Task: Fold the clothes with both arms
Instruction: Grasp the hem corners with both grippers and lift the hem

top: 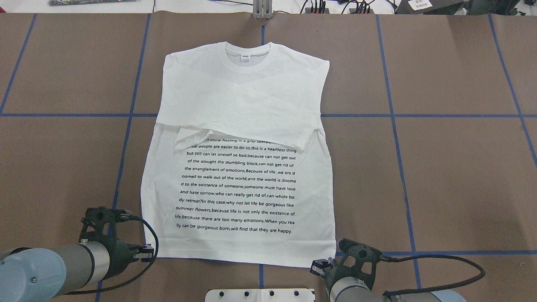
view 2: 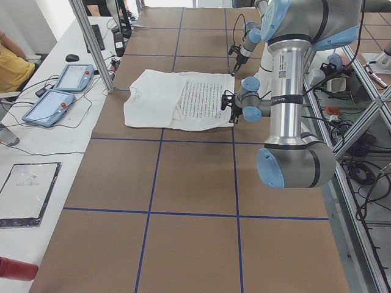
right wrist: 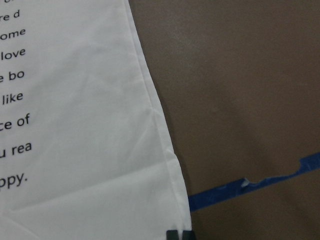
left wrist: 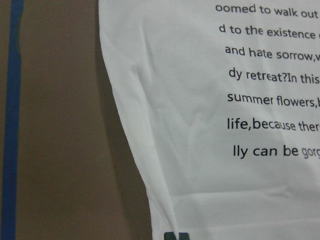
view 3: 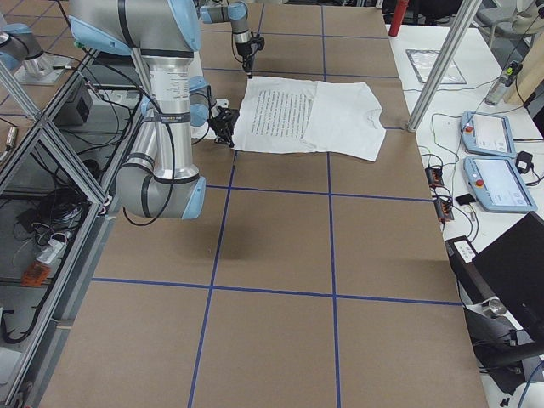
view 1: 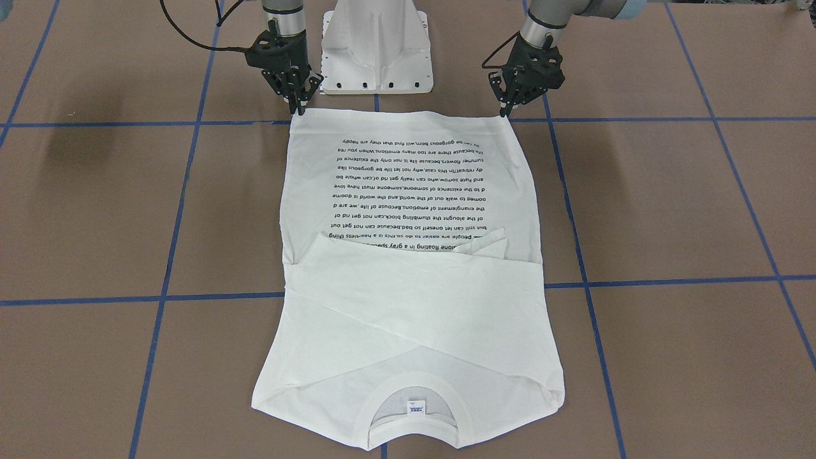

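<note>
The white long-sleeved T-shirt (view 1: 408,306) lies flat on the brown table, text side up, with both sleeves folded across the chest. Its neck label (view 1: 416,406) is at the end far from the robot. It also shows in the overhead view (top: 239,96). My left gripper (view 1: 505,115) is down at one hem corner, fingers together on the cloth; its fingertips (left wrist: 176,236) sit at the hem. My right gripper (view 1: 298,111) is shut the same way on the other hem corner; its fingertips (right wrist: 178,235) sit at that corner.
The white metal base (view 1: 376,44) stands between the arms, just behind the hem. Blue tape lines (view 1: 185,185) grid the table. A metal post (view 2: 91,43) and two teach pendants (view 2: 61,91) are at the far edge beyond the collar.
</note>
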Motion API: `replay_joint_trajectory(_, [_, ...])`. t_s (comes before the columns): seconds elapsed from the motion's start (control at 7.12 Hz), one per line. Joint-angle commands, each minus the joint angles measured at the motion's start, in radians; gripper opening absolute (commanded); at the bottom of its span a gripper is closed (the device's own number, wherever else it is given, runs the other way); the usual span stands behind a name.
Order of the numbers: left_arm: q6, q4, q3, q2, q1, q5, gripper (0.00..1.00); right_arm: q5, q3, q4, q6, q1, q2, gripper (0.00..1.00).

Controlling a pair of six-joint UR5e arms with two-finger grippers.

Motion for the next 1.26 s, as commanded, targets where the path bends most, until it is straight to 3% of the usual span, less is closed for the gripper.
replay_joint_trajectory(0.0, [0.007, 0.009, -0.081, 0.002, -0.003, -0.019, 0.0, 0.016, 0.067, -0.024, -0.014, 0.063, -0.016, 0.0])
replay_joint_trajectory(0.28, [0.009, 0.128, -0.251, -0.003, -0.009, -0.109, 0.0, 0.136, 0.337, -0.317, -0.061, 0.088, -0.019, 0.0])
replay_joint_trajectory(0.56, [0.01, 0.217, -0.426, 0.002, -0.017, -0.193, 0.0, 0.138, 0.566, -0.532, -0.058, -0.018, -0.015, 0.0])
replay_joint_trajectory(0.7, [0.013, 0.365, -0.559, -0.006, -0.032, -0.262, 0.0, 0.147, 0.622, -0.596, -0.06, -0.008, 0.008, 0.0])
replay_joint_trajectory(0.84, [0.015, 0.465, -0.578, -0.049, -0.102, -0.323, 0.0, 0.176, 0.618, -0.614, -0.07, 0.05, 0.029, 0.0])
replay_joint_trajectory(0.98, [0.068, 0.496, -0.492, -0.145, -0.147, -0.321, 0.0, 0.185, 0.586, -0.622, -0.149, 0.089, 0.08, 0.0])
replay_joint_trajectory(1.12, [0.134, 0.5, -0.373, -0.235, -0.238, -0.321, 0.0, 0.188, 0.484, -0.622, -0.215, 0.176, 0.184, 0.0])
